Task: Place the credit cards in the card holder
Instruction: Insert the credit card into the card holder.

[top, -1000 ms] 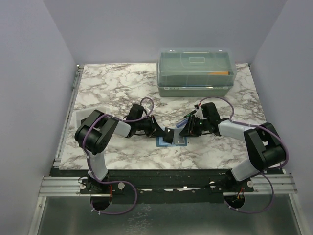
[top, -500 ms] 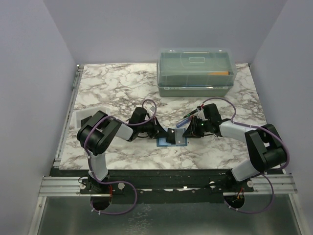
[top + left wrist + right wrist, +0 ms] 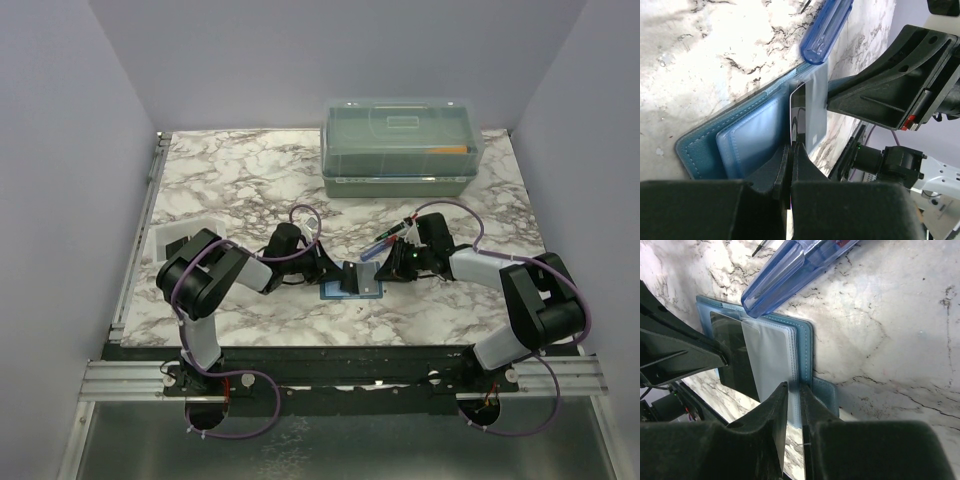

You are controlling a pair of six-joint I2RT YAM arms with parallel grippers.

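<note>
The teal-blue card holder point(image 3: 356, 290) lies open on the marble table between my two grippers. It also shows in the left wrist view point(image 3: 735, 142) and in the right wrist view point(image 3: 805, 340). My left gripper point(image 3: 791, 146) is shut on a credit card point(image 3: 799, 102), held edge-on with its far end at the holder's clear sleeves. My right gripper point(image 3: 793, 386) is still slightly open at the edge of the holder's clear sleeve pages point(image 3: 767, 357). In the top view the left gripper point(image 3: 343, 277) and the right gripper point(image 3: 377, 268) nearly meet over the holder.
A screwdriver with a clear blue handle point(image 3: 388, 241) lies just behind the holder, its handle end point(image 3: 785, 275) touching the holder's far edge. A large translucent lidded box point(image 3: 400, 148) stands at the back. A small whitish tray point(image 3: 166, 240) sits at the left, behind my left arm.
My left gripper has moved a little right and in over the holder with the card. The right gripper has hardly moved.
</note>
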